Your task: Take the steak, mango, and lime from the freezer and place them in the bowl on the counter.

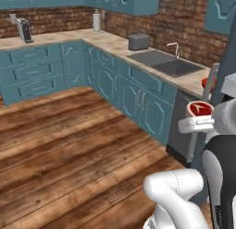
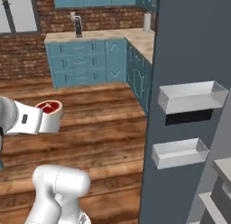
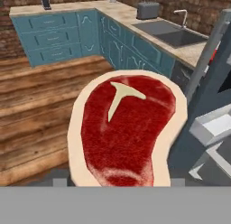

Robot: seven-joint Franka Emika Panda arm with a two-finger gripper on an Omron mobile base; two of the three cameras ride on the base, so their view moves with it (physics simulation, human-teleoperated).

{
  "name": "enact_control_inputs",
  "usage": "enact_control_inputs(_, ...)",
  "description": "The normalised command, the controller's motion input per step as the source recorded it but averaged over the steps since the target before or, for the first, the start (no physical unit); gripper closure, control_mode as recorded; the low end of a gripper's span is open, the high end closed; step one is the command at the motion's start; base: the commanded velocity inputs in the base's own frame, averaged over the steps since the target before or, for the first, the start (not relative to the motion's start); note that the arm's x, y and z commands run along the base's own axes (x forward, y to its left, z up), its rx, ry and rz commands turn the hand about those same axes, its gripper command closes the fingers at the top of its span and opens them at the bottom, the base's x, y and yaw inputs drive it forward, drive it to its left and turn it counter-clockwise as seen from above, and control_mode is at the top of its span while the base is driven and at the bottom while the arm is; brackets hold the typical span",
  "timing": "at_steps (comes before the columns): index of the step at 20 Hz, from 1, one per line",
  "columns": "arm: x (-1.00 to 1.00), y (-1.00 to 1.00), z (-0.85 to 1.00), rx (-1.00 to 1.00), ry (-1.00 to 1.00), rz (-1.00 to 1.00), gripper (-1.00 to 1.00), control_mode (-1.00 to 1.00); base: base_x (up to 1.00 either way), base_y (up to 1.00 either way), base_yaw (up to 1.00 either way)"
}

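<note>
Gripper (image 3: 115,184) is clamped on the steak (image 3: 124,128), a flat red slab with pale fat rim and T-shaped streak, held above the plank floor (image 1: 69,140). Glossy red bowl (image 1: 207,81) sits on the beige marbled counter (image 1: 117,44), right of the steel sink (image 1: 168,64), beside the slate-blue freezer (image 2: 189,47).

Your arm rises from the base, bends at a white elbow and reaches forward with the wrist about level. Your hand (image 1: 201,113) sits at its far end, well above the floor. Its jaws are closed on the steak (image 3: 126,128), which lies flat just ahead of the fingertips.
</note>
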Motion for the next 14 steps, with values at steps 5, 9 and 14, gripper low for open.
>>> enact_control_inputs(5, 0.0, 0.0, 0.0, 0.0, 0.0, 0.0, 1.0, 1.0, 0.83, 1.0, 0.12)
enact_control_inputs(9, 0.0, 0.0, 0.0, 0.0, 0.0, 0.0, 1.0, 1.0, 0.91, 0.69, -0.24)
enact_control_inputs(14, 0.0, 0.0, 0.0, 0.0, 0.0, 0.0, 1.0, 1.0, 0.61, 0.3, -0.61)
